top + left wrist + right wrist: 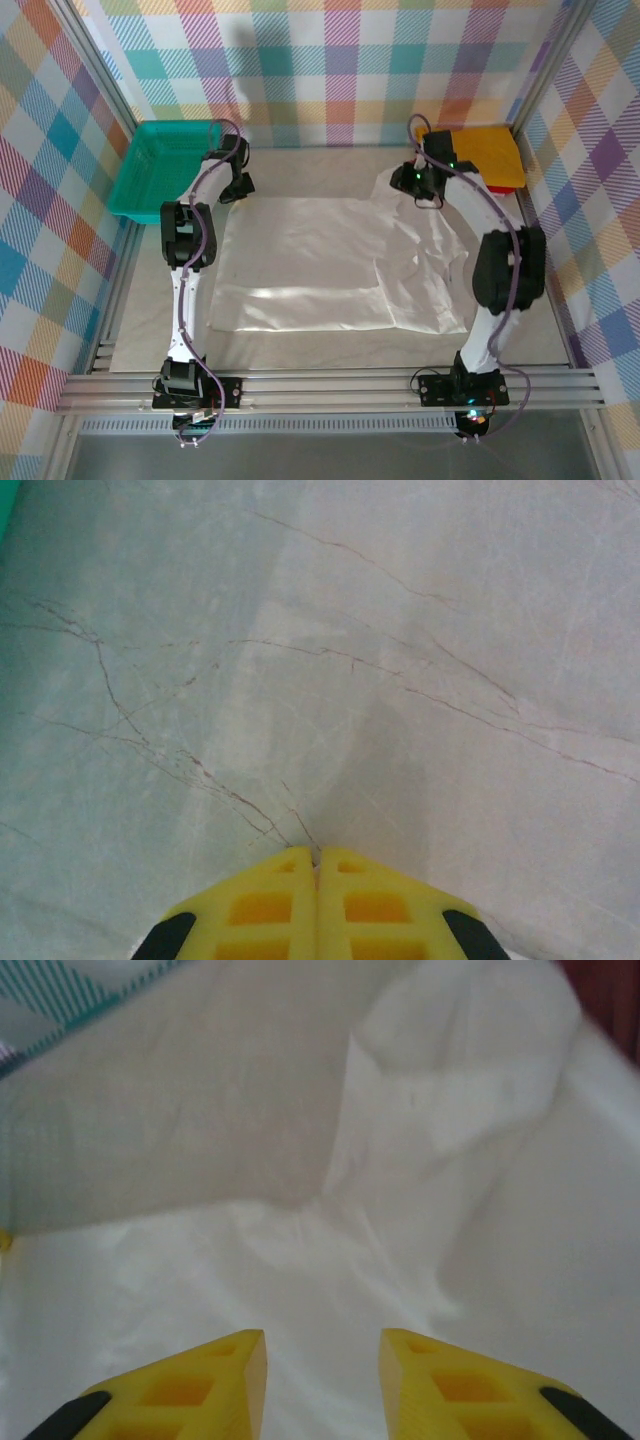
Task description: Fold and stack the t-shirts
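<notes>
Lying spread out flat on the table (400,680) is the white t-shirt (320,265). By its far left corner, the left gripper (318,852) is pinched tight on the cloth. At its far right sleeve, the right gripper (322,1345) has its fingers a little apart and holds nothing. Just past that sleeve, the yellow t-shirt (487,150) sits on the red t-shirt (505,188).

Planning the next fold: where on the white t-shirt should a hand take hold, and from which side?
I'd pinch the white t-shirt at its far right corner, from above. It lies almost flat on the table, so only an edge or raised wrinkle offers a hold; the open right hand hangs over that corner.
</notes>
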